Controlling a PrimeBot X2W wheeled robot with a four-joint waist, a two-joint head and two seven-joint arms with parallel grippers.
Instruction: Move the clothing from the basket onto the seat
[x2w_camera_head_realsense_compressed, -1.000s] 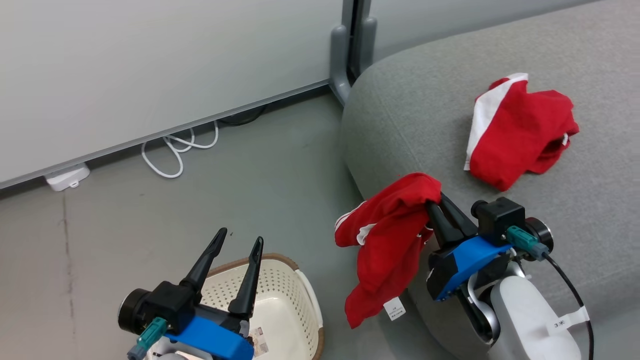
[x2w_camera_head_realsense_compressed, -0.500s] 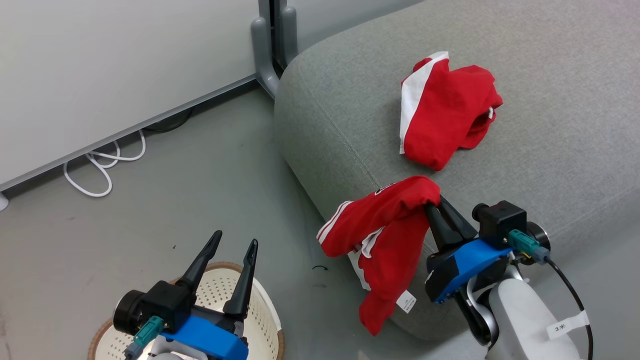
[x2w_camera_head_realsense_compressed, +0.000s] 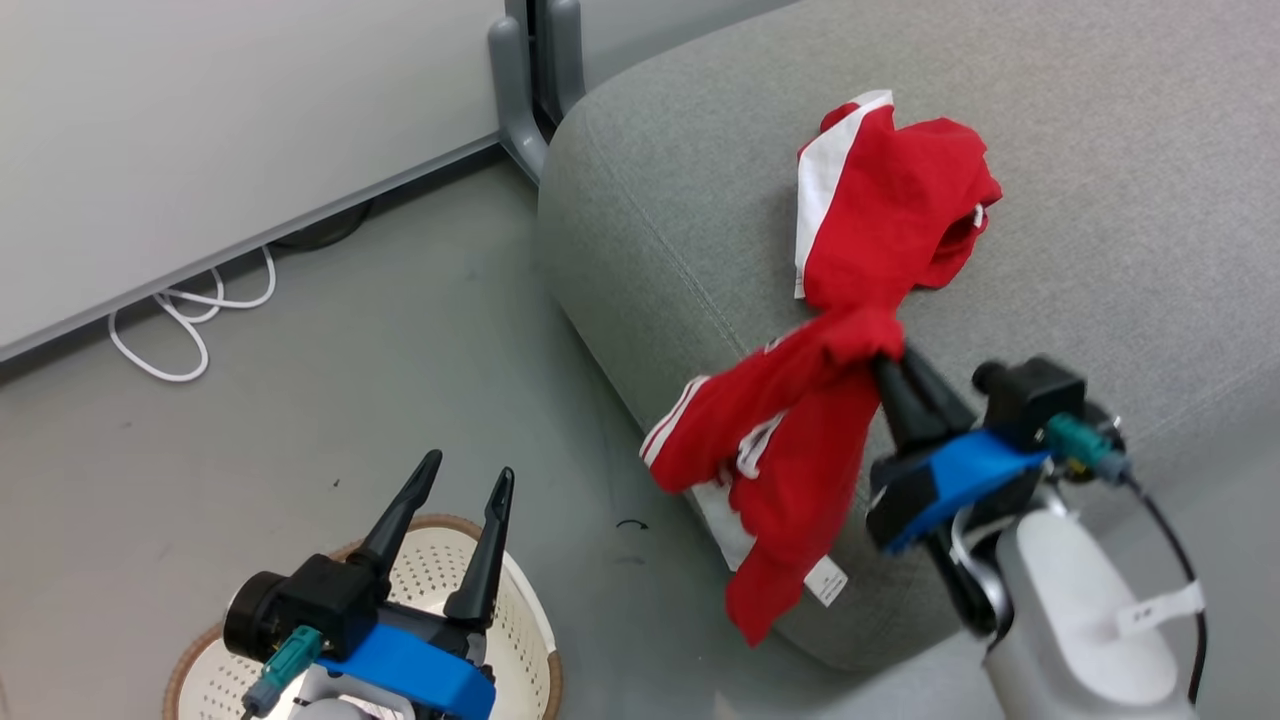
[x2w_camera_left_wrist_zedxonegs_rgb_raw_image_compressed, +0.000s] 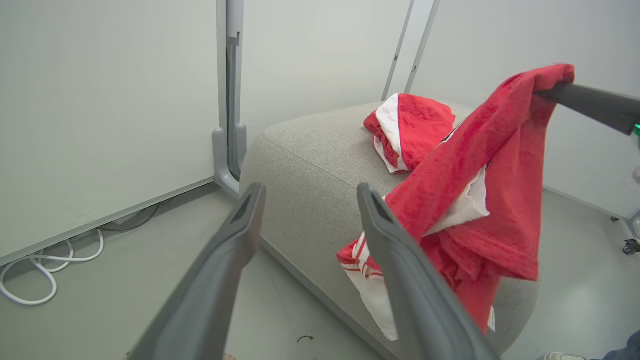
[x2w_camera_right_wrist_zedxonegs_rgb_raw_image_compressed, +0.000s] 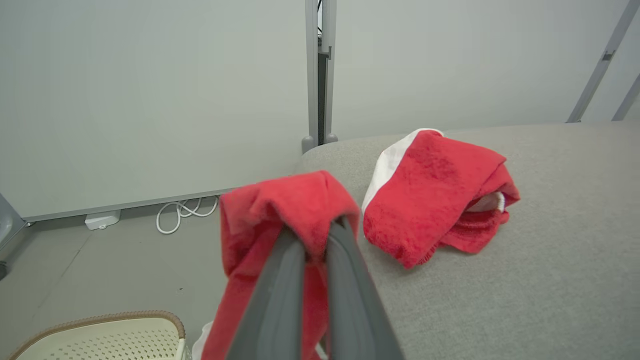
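My right gripper (x2w_camera_head_realsense_compressed: 890, 352) is shut on the top fold of one red piece of clothing (x2w_camera_head_realsense_compressed: 790, 440), seen up close in the right wrist view (x2w_camera_right_wrist_zedxonegs_rgb_raw_image_compressed: 280, 205). It hangs over the front corner of the grey seat (x2w_camera_head_realsense_compressed: 1100, 150), its white label dangling down the seat's side. The other red-and-white piece of clothing (x2w_camera_head_realsense_compressed: 890, 200) lies bunched on the seat just beyond the gripper. The cream basket (x2w_camera_head_realsense_compressed: 528, 625) stands on the floor at lower left. My left gripper (x2w_camera_head_realsense_compressed: 468, 465) is open above it, holding nothing.
A white cable (x2w_camera_head_realsense_compressed: 190, 310) lies coiled on the grey floor along the wall. A grey partition post (x2w_camera_head_realsense_compressed: 520, 80) stands behind the seat's corner. Bare floor lies between the basket and the seat.
The head camera has swung, shifting the whole picture left. My right gripper has lifted the held garment higher and closer to the one lying on the seat. The left gripper stays open.
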